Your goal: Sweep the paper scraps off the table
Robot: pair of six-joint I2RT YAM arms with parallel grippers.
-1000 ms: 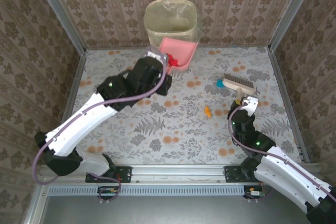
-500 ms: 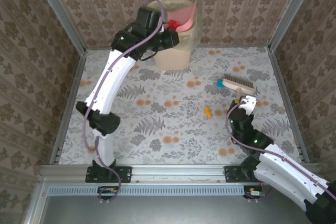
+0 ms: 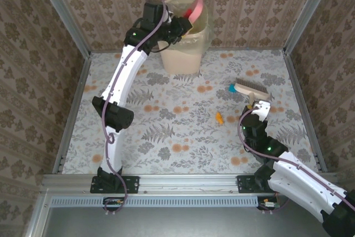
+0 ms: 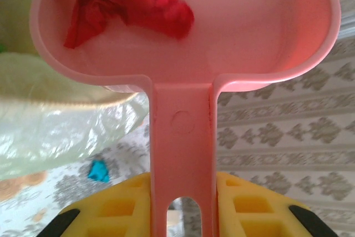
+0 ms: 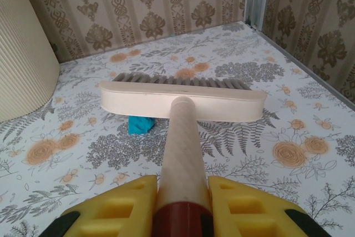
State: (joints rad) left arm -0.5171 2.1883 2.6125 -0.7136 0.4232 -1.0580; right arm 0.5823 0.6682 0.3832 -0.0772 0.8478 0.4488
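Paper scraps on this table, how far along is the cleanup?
Done: most of the table looks free of scraps, and a red scrap sits in the pink dustpan. In hand: the left gripper holds the dustpan tipped over the bin, not yet emptied; the right gripper grips the brush, held above the table. Left: a blue scrap beside the brush and an orange scrap nearer the arms.

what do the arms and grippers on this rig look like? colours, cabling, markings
Left arm and right arm: white link shells, black joints and bases, a small green light on each. A mauve cable runs loose along each. Left gripper and right gripper: chunky yellow fingers with square recessed pockets, black patches at the outer corners.
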